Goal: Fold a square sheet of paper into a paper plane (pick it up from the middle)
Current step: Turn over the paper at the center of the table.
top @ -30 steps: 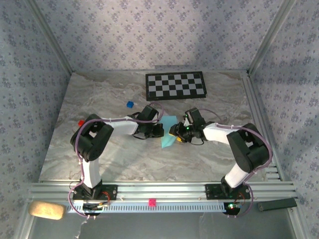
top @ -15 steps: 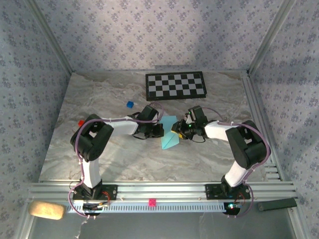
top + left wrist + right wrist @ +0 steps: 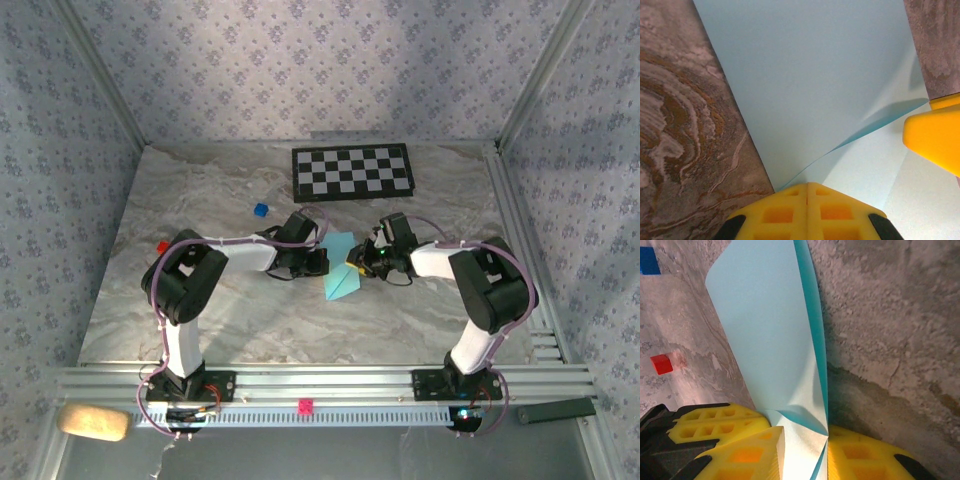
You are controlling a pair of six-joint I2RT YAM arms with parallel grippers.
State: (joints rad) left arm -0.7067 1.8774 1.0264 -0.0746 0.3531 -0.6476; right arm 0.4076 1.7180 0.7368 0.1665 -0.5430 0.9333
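Two sets of yellow fingers are meeting over the square sheet of paper, which is lying partly folded near the middle of the surface, on the near side of the checkerboard. The left fingers are pressing together on an edge of the sheet, just as they were a second ago, and the left arm is sitting where it was.

The right fingers are doing the changing. They are standing closer together than a second ago, one on each side of a raised flap of the sheet, with the flap filling the narrow gap between them. They are not yet pinching it.

In the overhead view the right arm's elbow is sitting a little further left than before, and its wrist a little further from the bases. The sheet is keeping its place, one layer curling up off the flat layer beneath. A small blue cube and a red cube are staying put to the left, well apart from the sheet.
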